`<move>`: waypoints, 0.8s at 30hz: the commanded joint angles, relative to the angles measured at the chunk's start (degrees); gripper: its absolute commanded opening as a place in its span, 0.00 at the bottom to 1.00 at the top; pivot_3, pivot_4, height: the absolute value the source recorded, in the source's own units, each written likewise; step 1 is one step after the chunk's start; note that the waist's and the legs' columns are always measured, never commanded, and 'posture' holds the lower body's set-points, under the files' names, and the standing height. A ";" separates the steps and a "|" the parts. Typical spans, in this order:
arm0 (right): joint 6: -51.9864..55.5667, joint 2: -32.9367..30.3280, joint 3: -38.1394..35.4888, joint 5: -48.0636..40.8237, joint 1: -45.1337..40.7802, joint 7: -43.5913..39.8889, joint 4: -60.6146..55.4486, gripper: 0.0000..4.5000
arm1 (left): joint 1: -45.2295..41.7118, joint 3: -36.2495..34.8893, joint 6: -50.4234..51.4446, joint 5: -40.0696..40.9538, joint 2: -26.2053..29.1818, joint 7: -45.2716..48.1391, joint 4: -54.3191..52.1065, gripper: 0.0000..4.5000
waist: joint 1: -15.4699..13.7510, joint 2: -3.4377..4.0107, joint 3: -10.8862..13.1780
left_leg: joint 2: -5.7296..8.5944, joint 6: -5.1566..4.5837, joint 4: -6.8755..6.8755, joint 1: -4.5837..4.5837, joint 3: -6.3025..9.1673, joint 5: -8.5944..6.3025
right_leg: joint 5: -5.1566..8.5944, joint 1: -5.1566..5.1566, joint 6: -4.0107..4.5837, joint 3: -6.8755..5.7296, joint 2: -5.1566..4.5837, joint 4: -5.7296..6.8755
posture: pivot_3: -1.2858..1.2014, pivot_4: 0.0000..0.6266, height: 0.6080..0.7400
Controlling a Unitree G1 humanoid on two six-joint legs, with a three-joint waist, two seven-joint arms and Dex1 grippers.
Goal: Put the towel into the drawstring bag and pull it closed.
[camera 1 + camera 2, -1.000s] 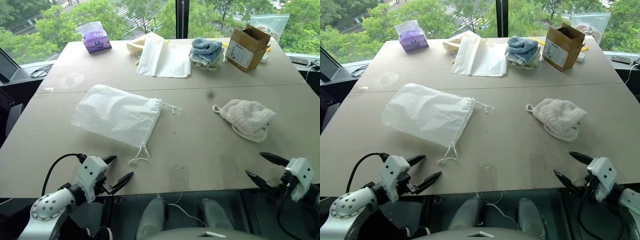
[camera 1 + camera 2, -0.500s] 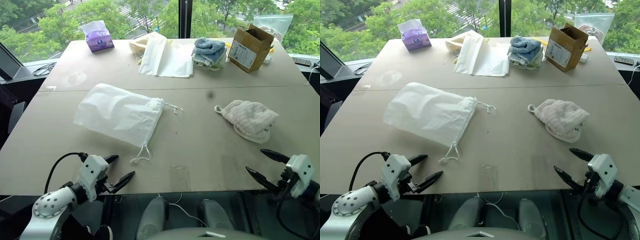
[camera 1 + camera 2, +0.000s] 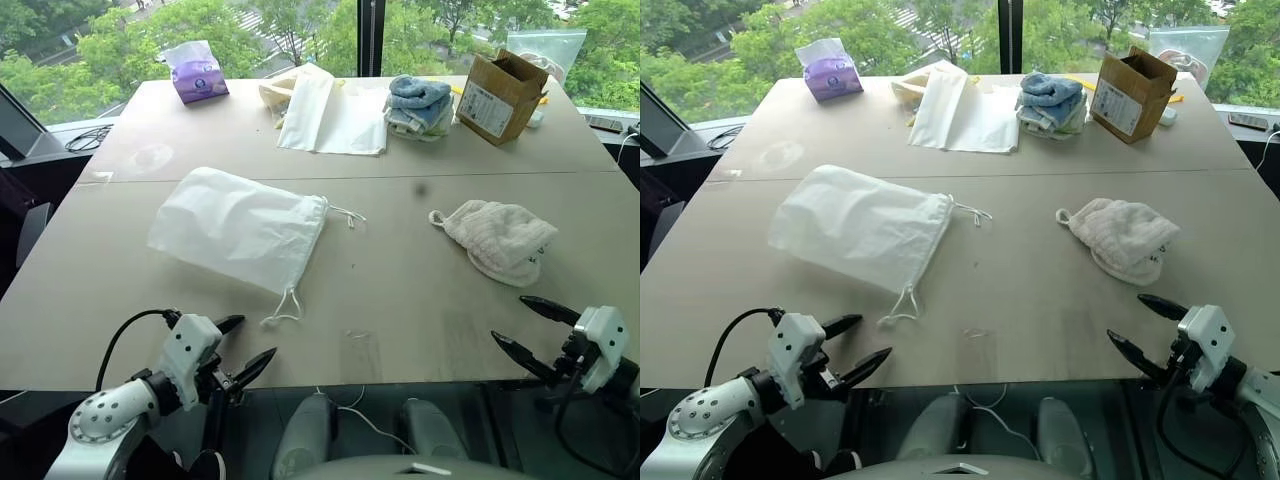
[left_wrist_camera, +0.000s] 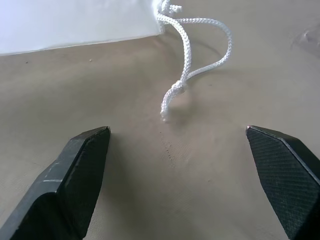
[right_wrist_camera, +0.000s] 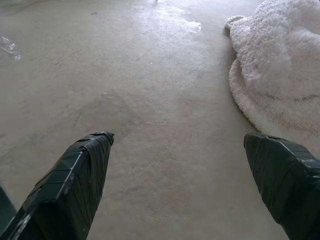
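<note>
Both grippers hang wide open and empty at the table's near edge: the towel [image 3: 500, 238] lies just ahead of the right gripper [image 3: 533, 329], the drawstring bag [image 3: 238, 226] ahead of the left gripper [image 3: 243, 345]. A clean pickup likely means pinching the towel's bunched middle.

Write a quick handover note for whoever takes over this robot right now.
Left tool: open, empty, at the near table edge, facing the bag's knotted white cord.
Right tool: open, empty, just short of the small fluffy cream-white towel.
Thin white fabric drawstring bag: lying flat, mouth toward the towel, apart from it.
Done: nothing.
Left: put towel in bag, pull cords closed.
</note>
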State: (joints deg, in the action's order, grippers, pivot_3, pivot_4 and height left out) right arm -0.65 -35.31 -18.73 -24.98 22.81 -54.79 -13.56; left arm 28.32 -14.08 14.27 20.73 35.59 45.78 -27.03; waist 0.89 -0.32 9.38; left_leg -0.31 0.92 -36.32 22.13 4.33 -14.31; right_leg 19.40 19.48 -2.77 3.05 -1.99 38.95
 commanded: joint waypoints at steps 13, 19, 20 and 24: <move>7.47 1.65 7.41 -14.24 -0.84 -3.50 -16.43 1.00 | -23.19 18.80 16.39 -17.51 -10.96 -31.96 -13.34 0.99 | -0.18 -0.03 -0.03 | 0.07 0.01 -0.21 0.22 0.31 0.01 | -0.02 -0.01 -0.03 -0.37 0.14 0.05 | 0.52 0.24 1.00; 7.33 0.62 5.47 -13.76 -2.05 -3.86 -15.15 1.00 | -25.87 26.91 15.84 -30.17 -11.30 -36.81 -8.83 0.99 | -0.22 -0.05 -0.04 | 0.14 0.01 -0.24 0.30 0.36 0.01 | -0.03 0.02 -0.03 -0.46 0.08 0.02 | 0.52 0.24 1.00; 7.20 0.55 5.12 -13.70 -2.31 -3.82 -14.83 1.00 | -26.20 27.19 16.83 -31.42 -11.45 -37.19 -8.32 0.99 | -0.22 -0.05 -0.04 | 0.14 0.01 -0.24 0.40 0.45 0.01 | -0.03 0.07 -0.03 -0.55 0.08 0.01 | 0.52 0.24 1.00; 6.72 0.69 4.45 -13.47 -3.07 -3.66 -13.90 1.00 | -26.29 26.77 18.67 -33.48 -12.94 -38.29 -6.69 0.99 | -0.26 -0.04 -0.04 | 0.14 0.02 -0.24 0.42 0.51 0.01 | -0.03 0.07 -0.03 -0.60 0.08 0.02 | 0.52 0.24 1.00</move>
State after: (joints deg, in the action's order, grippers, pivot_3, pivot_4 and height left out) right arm 7.13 -34.55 -12.43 -38.14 19.84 -58.33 -26.83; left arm 2.30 13.21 32.46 -11.37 23.11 8.38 -33.22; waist 0.63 -0.36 9.34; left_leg -0.17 0.93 -36.56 22.56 4.84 -14.30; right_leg 19.38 19.55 -2.80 2.45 -1.92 38.97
